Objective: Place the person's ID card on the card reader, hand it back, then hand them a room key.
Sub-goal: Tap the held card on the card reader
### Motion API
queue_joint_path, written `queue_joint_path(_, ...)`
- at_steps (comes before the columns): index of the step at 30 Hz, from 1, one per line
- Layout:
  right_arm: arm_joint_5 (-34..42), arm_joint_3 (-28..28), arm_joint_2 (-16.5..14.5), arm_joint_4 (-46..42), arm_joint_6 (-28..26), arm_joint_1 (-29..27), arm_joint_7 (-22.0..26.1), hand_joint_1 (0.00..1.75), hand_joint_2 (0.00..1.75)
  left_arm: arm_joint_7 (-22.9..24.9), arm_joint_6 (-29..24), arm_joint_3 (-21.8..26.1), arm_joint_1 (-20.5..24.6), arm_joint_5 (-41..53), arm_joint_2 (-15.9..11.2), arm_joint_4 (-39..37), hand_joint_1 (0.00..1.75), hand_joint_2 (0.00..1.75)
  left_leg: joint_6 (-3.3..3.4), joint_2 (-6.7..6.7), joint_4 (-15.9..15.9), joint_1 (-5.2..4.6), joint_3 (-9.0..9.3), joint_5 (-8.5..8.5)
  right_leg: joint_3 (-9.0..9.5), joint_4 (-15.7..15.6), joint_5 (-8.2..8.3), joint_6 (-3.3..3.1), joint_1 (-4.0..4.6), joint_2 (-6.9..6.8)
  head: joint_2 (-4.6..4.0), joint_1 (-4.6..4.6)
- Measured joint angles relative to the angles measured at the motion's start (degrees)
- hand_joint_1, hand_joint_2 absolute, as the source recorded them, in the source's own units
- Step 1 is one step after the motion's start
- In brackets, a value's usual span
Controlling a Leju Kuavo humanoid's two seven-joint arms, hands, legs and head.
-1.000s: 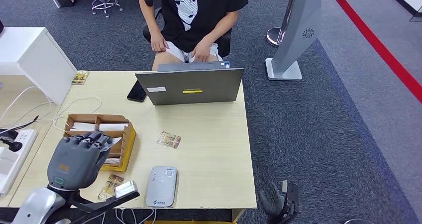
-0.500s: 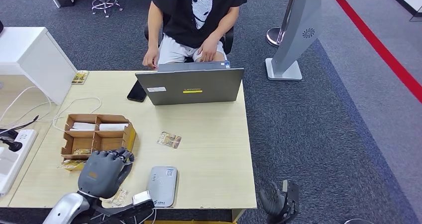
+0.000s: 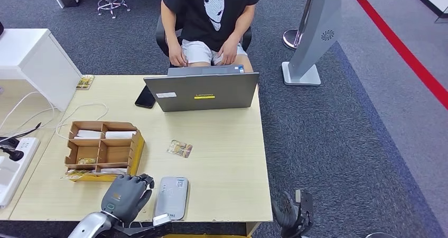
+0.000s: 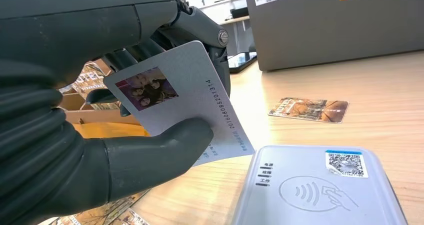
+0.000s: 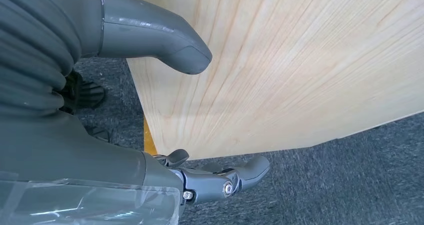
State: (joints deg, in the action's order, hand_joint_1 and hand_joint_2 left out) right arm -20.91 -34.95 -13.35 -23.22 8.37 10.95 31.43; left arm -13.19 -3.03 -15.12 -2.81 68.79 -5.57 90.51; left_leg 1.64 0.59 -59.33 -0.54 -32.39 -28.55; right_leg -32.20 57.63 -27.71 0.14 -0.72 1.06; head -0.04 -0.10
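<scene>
Grey laptop [image 3: 201,91] – "Lenovo", "P4-216", left hand [image 4: 75,135] pinching ID card [image 4: 185,110] "20160808520131 4"

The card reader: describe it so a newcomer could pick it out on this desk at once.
Start at the pale wooden desk with the grey laptop at its far side. Come to the near edge, just beside the left hand. The card reader is the flat, light grey, rounded slab there, marked with a contactless symbol, unlike the brown compartmented box.
</scene>
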Motion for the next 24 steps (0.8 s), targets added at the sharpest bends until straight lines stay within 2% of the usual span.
queue_joint_path(24, 0.2, 1.2, 0.0, 0.0, -0.1, 0.0, -0.1, 0.0, 1.75, 1.6, 0.0, -0.1, 0.9, 1.6, -0.9, -0.3, 1.75, 1.75, 0.0, 0.0, 0.0, 0.0, 0.0, 0.0, 0.0, 0.0, 0.0, 0.0, 0.0, 0.0, 0.0, 0.0)
